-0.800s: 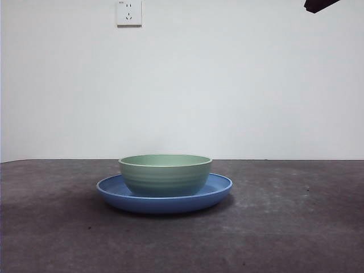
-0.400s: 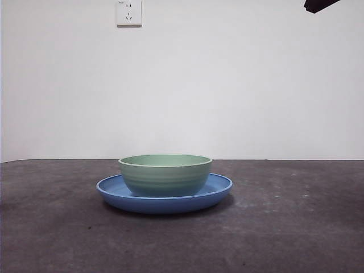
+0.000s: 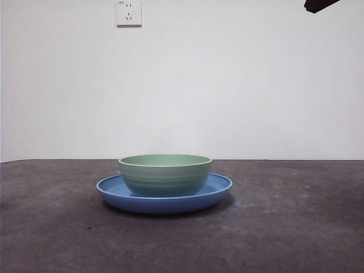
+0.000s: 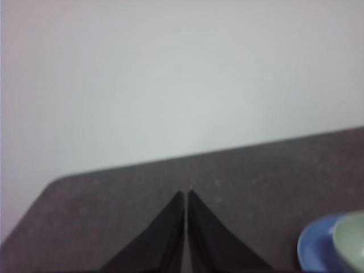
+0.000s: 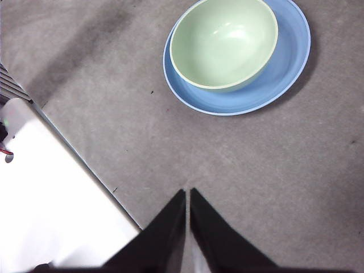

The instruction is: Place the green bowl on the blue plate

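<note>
The pale green bowl (image 3: 165,174) stands upright inside the blue plate (image 3: 111,192) at the middle of the dark table. In the right wrist view the green bowl (image 5: 223,42) sits on the blue plate (image 5: 287,62), far from my right gripper (image 5: 187,191), which is shut, empty and high above the table. My left gripper (image 4: 185,193) is shut and empty, off to the side; its view shows only an edge of the plate (image 4: 314,250) and the bowl (image 4: 350,239). One arm shows as a black tip (image 3: 318,5) at the top right corner of the front view.
A white wall with a socket (image 3: 129,12) stands behind the table. The table's edge and a white surface (image 5: 51,193) beyond it show in the right wrist view.
</note>
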